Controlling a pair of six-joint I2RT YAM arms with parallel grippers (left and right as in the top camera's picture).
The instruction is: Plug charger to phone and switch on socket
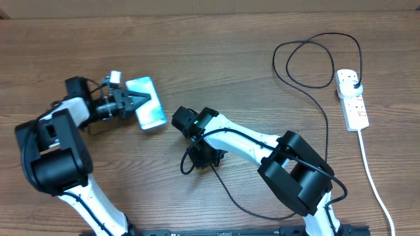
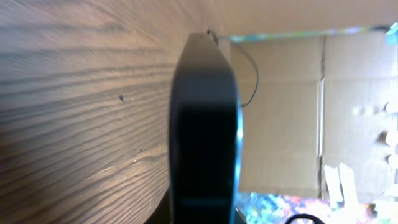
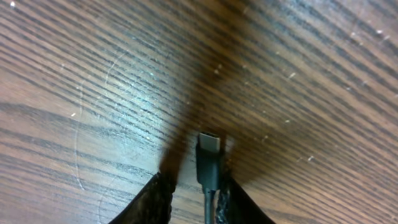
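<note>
Black charger point(image 3: 209, 163) tip between right gripper point(image 3: 194, 198) fingers.

Wooden table point(image 1: 216, 52) under socket point(image 1: 352, 98), its white cord point(image 1: 371, 172) and charger point(image 1: 315, 85).

Even, soft light from above fills the overhead view; the table point(image 1: 216, 59) shows little glare, and the arms throw only faint shadows; the phone point(image 1: 146, 103) screen glows pale cyan near the table's left edge; the left wrist view is badly out of focus, the phone's dark edge point(image 2: 205, 130) a smear; the right wrist view is sharp, a dark shadow streak behind the connector tip point(image 3: 209, 149).
</note>
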